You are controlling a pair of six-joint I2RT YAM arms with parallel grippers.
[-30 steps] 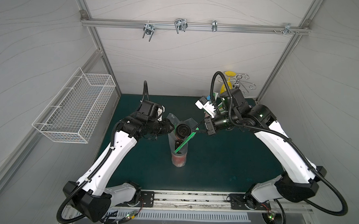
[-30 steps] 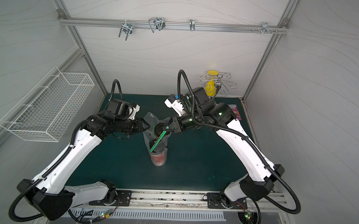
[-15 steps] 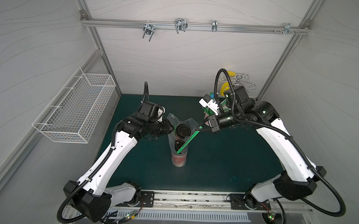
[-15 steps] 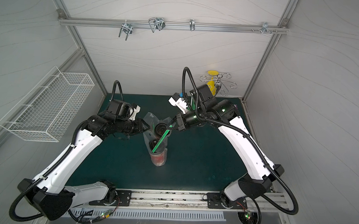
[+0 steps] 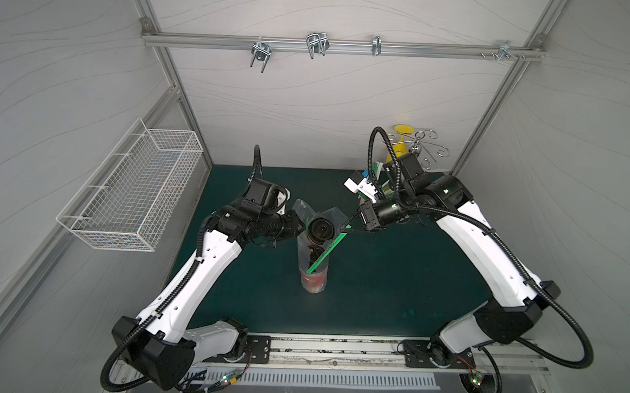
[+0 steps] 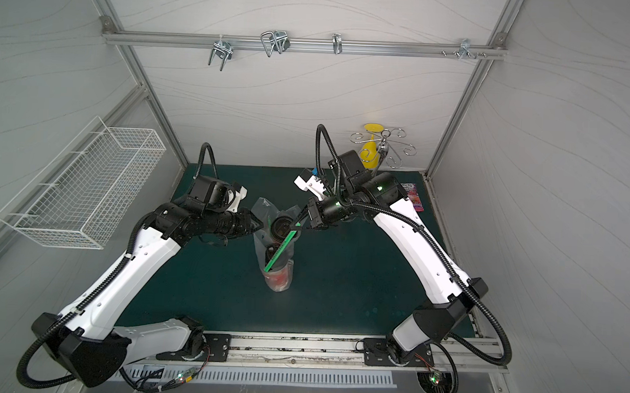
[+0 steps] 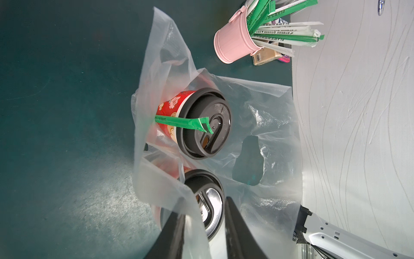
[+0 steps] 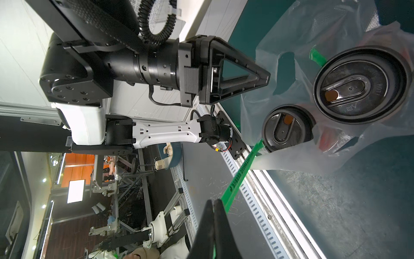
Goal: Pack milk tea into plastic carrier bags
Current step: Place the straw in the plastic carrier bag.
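Bag point(image 5: 301, 208): in both top views, upright on the green table point(image 5: 394, 281) between the arms, mouth open upward.
Cups point(image 5: 321, 229): in both top views, two stand inside the bag, black lids showing.
Left gripper point(image 7: 203, 208): in the left wrist view, jaws spread, the bag's rim lying in the gap, one lid seen between them.
Right gripper point(image 8: 214, 200): in the right wrist view, jaws pressed together, pinching a green straw point(image 8: 242, 171); its far end meets the bag beside a lid.

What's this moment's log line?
left gripper: open at clear plastic bag | right gripper: shut on green wrapped straw | two red black-lidded paper cups: bagged
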